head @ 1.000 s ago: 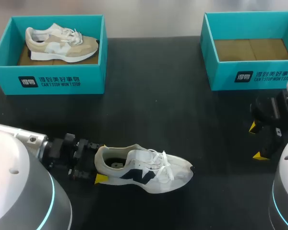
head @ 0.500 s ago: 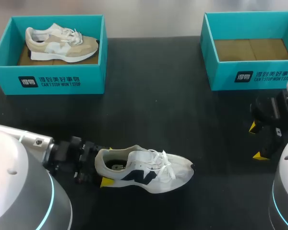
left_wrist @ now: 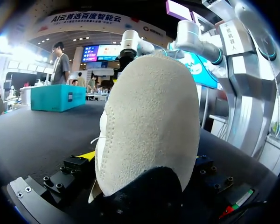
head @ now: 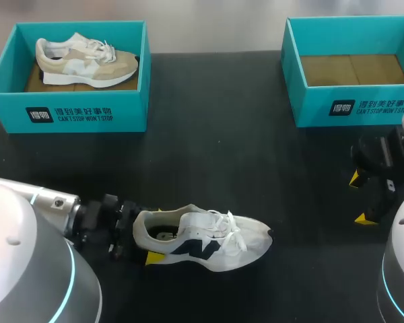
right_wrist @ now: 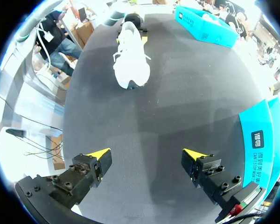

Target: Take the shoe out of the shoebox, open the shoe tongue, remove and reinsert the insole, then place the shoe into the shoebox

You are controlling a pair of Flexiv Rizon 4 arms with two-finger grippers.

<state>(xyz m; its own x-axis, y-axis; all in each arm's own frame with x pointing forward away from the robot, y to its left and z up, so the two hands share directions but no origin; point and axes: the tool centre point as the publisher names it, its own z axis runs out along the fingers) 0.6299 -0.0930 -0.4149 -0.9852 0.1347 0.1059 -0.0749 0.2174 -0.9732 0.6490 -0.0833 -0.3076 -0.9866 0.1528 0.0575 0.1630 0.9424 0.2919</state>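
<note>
A white shoe [head: 205, 239] with a dark side mark lies on the black table, toe pointing right. My left gripper [head: 139, 237] is at its heel, open, one finger on each side of it. In the left wrist view the pale suede heel [left_wrist: 147, 126] fills the gap between the fingers, and a yellow fingertip [left_wrist: 86, 155] shows beside it. Whether the fingers touch the heel is unclear. My right gripper [head: 359, 198] hangs open and empty at the right, below the empty teal shoebox [head: 323, 108]. From the right wrist, the shoe [right_wrist: 130, 56] lies far ahead of the right gripper [right_wrist: 147, 154].
A second teal shoebox [head: 74, 111] at the back left holds a beige and white shoe [head: 87, 60]. The empty box's wall [right_wrist: 261, 135] stands close beside my right gripper. Bare black tabletop [head: 215, 155] lies between the boxes and the white shoe.
My left gripper has slid to the right, further around the shoe's heel. The shoe and the right arm have stayed put.
</note>
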